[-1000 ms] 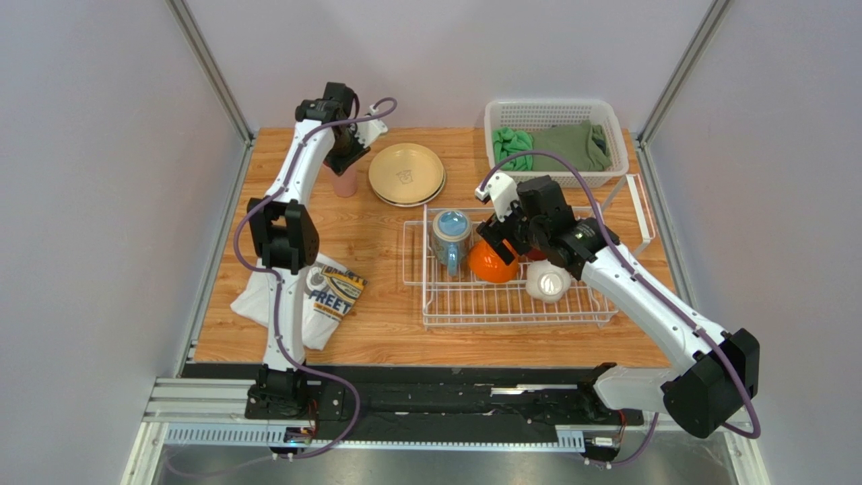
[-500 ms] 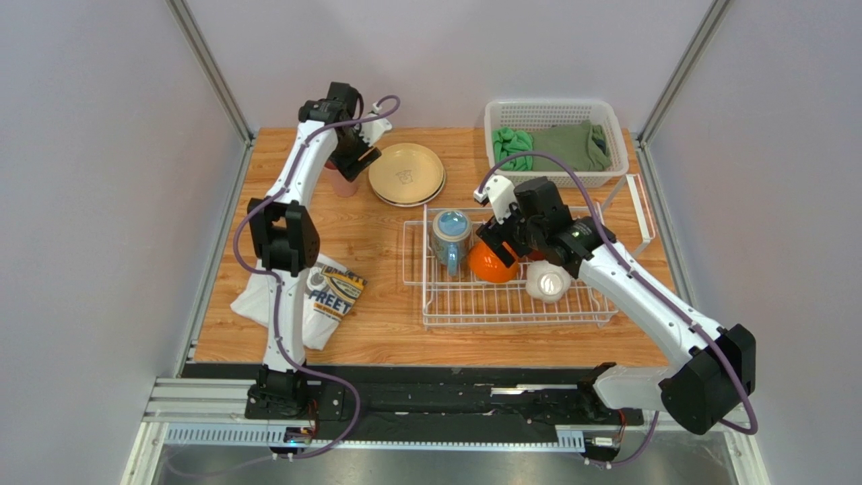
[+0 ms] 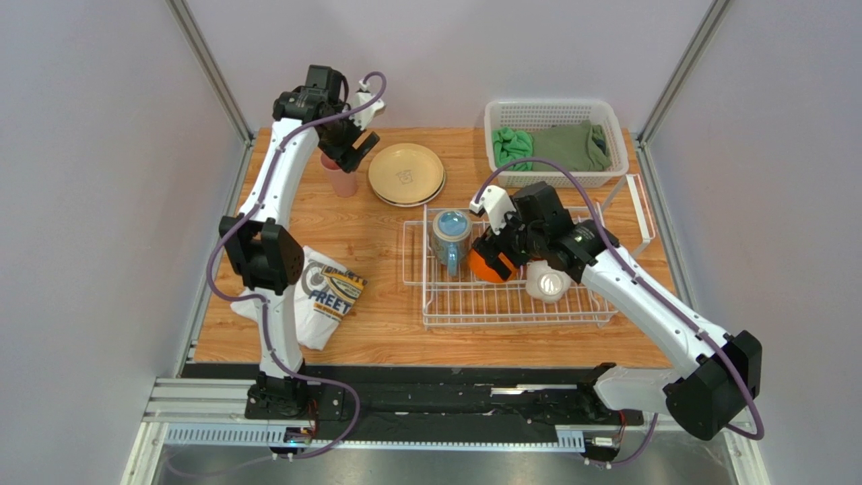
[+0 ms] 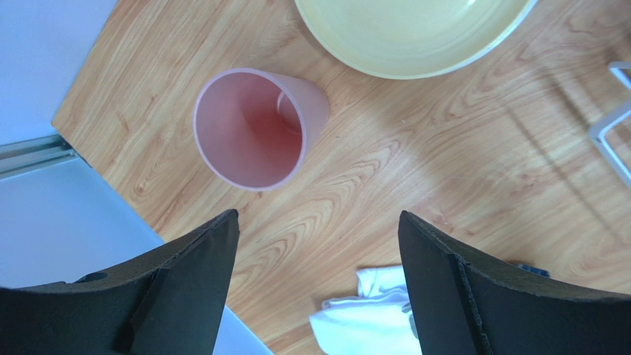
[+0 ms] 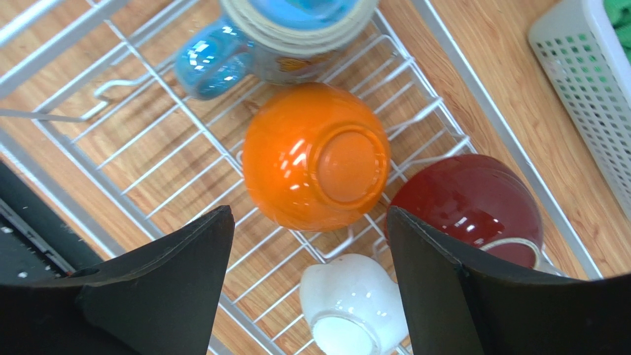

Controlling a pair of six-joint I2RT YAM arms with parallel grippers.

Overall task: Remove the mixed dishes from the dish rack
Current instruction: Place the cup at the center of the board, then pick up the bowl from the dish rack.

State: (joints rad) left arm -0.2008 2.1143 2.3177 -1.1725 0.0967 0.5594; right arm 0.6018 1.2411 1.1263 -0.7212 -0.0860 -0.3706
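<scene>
The pink cup [image 3: 342, 180] stands upright on the table left of the stacked tan plates [image 3: 406, 174]. My left gripper [image 3: 350, 143] hovers above the cup, open and holding nothing. From the left wrist the cup [image 4: 252, 126] lies ahead of the spread fingers, with a plate [image 4: 415, 33] beyond. The dish rack [image 3: 506, 321] holds the light-blue mug [image 3: 451, 237], orange bowl [image 3: 488, 265] and small white bowl [image 3: 547, 282]. My right gripper [image 5: 311, 214] hangs open just over the overturned orange bowl [image 5: 315, 155], with the dark red bowl [image 5: 466, 203] beside it.
A white perforated basket [image 3: 554, 111] with green cloths sits at the back right. A printed white T-shirt [image 3: 314, 293] lies at the front left. A white frame [image 3: 639, 207] stands at the rack's right end.
My left gripper has opened, let go of the pink cup and drawn up and back from it. My right gripper has shifted slightly over the orange bowl.
</scene>
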